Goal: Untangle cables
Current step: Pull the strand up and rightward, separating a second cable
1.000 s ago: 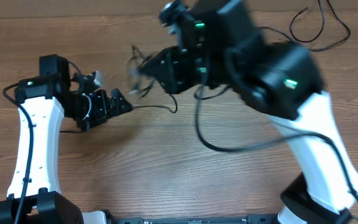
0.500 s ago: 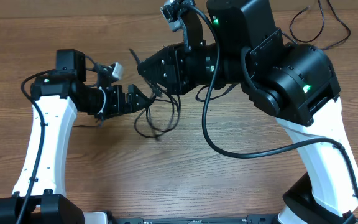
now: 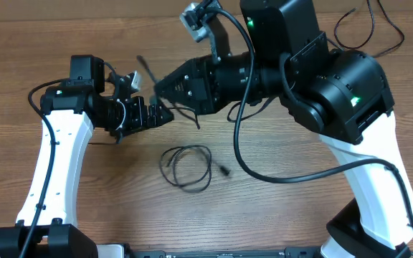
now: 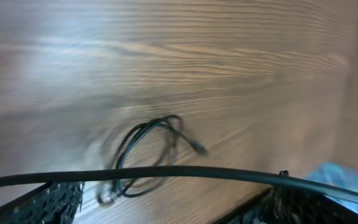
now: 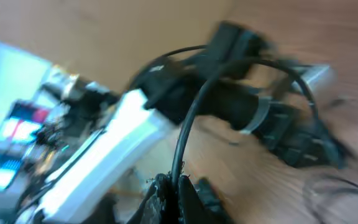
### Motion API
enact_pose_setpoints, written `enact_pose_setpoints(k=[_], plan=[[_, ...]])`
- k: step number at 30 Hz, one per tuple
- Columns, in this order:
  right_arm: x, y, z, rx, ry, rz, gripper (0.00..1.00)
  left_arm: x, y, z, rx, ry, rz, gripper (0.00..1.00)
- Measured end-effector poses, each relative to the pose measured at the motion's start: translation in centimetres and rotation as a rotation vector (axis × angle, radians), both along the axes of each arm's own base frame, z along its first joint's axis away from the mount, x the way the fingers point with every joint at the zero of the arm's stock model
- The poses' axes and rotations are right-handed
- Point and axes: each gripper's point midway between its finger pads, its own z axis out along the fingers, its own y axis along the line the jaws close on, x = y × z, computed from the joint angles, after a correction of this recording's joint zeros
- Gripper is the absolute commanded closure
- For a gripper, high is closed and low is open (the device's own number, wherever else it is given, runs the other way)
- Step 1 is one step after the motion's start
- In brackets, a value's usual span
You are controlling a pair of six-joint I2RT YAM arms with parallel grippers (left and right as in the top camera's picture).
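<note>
Frankly, the worry is a fresh tangle: the coiled cable (image 3: 186, 166) lies alone on the table (image 3: 120, 208), while just beyond the coil the right gripper (image 3: 158, 87) has its jaws clamped on another cable (image 5: 180, 146) whose loose tail hangs toward the coil. Lowered carelessly, it could fall across it. The left gripper (image 3: 165, 115), jaws wide apart and empty, sits well below the right's tip, not near enough to bump. Right of the coil, the arm's thick cord (image 3: 278, 179) hangs high above the table, well clear of it
</note>
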Motion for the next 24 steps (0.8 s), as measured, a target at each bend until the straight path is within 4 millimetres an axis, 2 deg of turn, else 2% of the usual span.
enact_pose_setpoints(k=[3, 8, 14, 17, 21, 24], plan=[[2.4, -1.9, -1.8, -0.095, 0.003, -0.139, 0.96, -0.1, 1.5, -1.0, 0.084, 0.048, 0.076, 0.00], [7.3, -7.8, -4.8, -0.290, -0.014, -0.441, 0.96, -0.2, 3.6, -2.0, 0.194, 0.107, 0.196, 0.01], [11.2, -14.1, -5.7, -0.404, -0.039, -0.687, 0.96, -0.2, 4.1, -2.2, 0.216, 0.118, 0.226, 0.01], [12.6, -16.8, -5.7, -0.429, -0.044, -0.778, 0.96, -0.2, 3.4, -1.9, 0.182, 0.109, 0.195, 0.00], [14.1, -19.9, -5.4, -0.448, -0.057, -0.884, 0.96, -0.4, 1.2, -0.9, 0.069, 0.064, 0.078, 0.00], [15.8, -21.6, -4.5, -0.430, -0.099, -0.961, 0.96, -0.3, -0.5, 0.3, -0.035, 0.008, -0.012, 0.00]])
